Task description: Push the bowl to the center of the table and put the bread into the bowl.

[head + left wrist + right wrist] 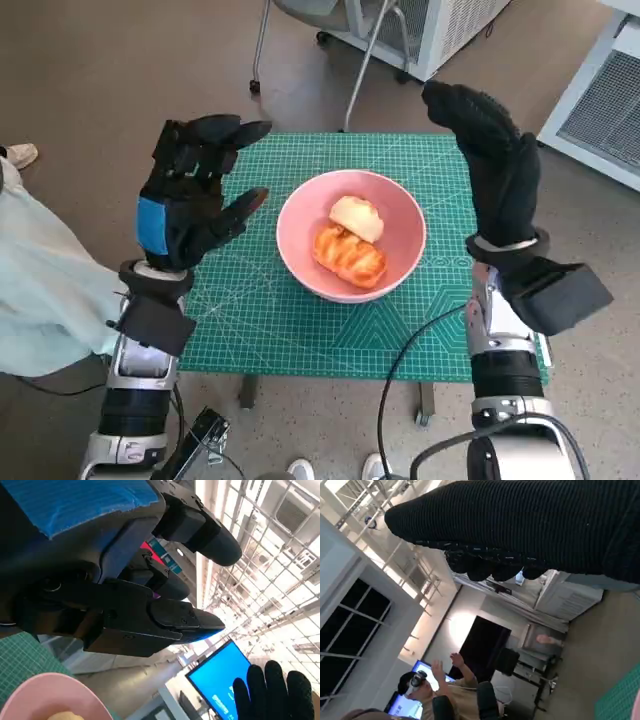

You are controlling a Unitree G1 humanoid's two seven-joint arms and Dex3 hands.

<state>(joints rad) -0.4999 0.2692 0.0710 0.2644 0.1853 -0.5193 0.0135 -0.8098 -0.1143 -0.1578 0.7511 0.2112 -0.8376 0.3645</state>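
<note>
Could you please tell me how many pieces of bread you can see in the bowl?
2, both inside the pink bowl: a pale bread on the far side and a golden-brown bread touching it on the near side. Nothing suggests another hidden underneath.

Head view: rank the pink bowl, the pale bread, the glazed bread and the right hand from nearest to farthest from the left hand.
1. Pink bowl, rim beside the left hand.
2. Glazed bread and pale bread, inside the bowl; too close to call.
3. Right hand, across the table.
</note>
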